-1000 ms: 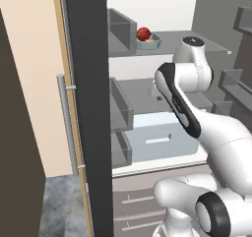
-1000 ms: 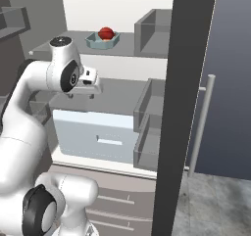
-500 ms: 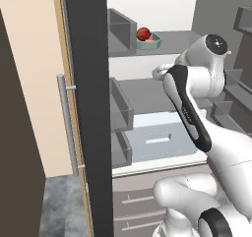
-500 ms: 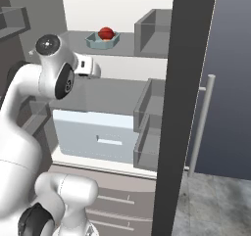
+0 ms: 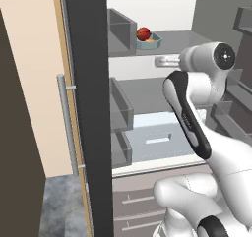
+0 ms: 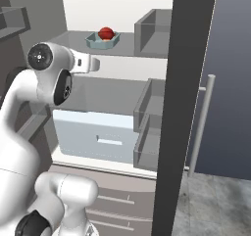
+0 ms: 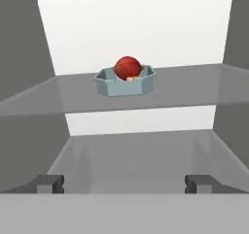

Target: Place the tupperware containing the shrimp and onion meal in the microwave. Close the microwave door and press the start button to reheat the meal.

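Inside the open refrigerator, the tupperware stands on the upper glass shelf, near the white back wall. It is a small pale blue-grey tray with low slanted walls, and it contains the shrimp and onion meal: one glossy red onion ball, with a small orange piece of shrimp just beside it at the front. The onion rises above the rim of the tray. In the hand view the tray looks wider from side to side than from front to back, so its long axis runs across the shelf, parallel to the back wall, and one long wall faces the camera.

The gripper is in front of the shelf and a little lower, well apart from the tupperware. Its two dark fingertips are spread wide apart, and nothing is between them.

On the refrigerator door, a grey open box stands to the side of the tray, not touching it. Below are a second shelf, grey door-side bins and a pale blue drawer. The dark edge of the refrigerator door with its bar handle stands at the side of the opening. Between the gripper and the tupperware nothing is blocking the way.
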